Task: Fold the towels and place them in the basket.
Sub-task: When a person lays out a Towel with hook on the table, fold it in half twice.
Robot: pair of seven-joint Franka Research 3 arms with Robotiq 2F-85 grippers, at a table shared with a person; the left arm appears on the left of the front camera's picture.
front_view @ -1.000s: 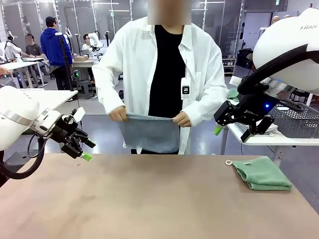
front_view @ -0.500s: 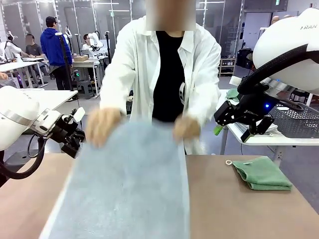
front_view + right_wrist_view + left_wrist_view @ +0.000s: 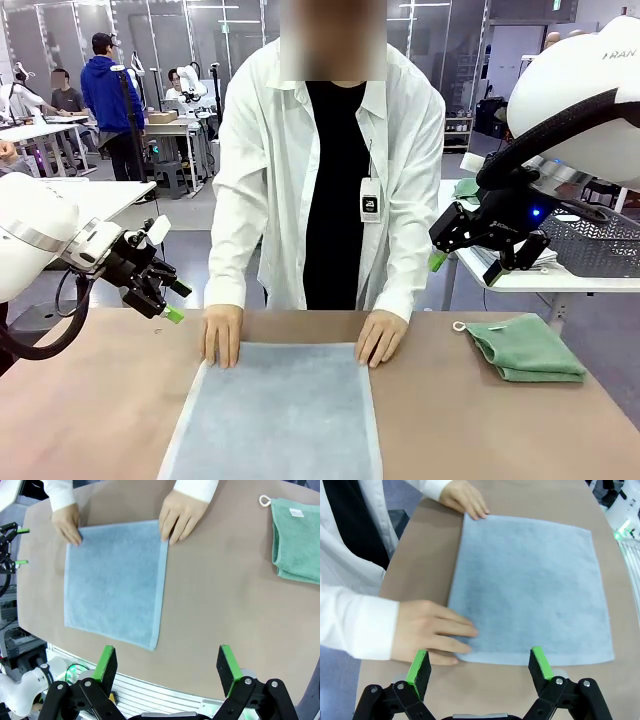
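A grey-blue towel (image 3: 275, 410) lies spread flat on the middle of the table, also seen in the wrist views (image 3: 530, 585) (image 3: 117, 580). The person's hands (image 3: 222, 335) (image 3: 380, 337) press down its two far corners. A mint green towel (image 3: 525, 347) (image 3: 297, 537) lies folded at the table's right. My left gripper (image 3: 178, 302) (image 3: 480, 662) hovers open above the table's left edge, near the towel's side, holding nothing. High over the right side, my right gripper (image 3: 442, 245) (image 3: 167, 662) is open and empty. A dark grey mesh basket (image 3: 595, 240) stands on a side table at the right.
The person in a white coat stands at the far edge, leaning over the brown table (image 3: 470, 420). Bare tabletop runs between the two towels and left of the grey-blue one. Other people and workbenches show far behind.
The person swung the grey-blue towel out from in front of their body and laid it flat on the table, hands now on its far corners. Both arms stayed still.
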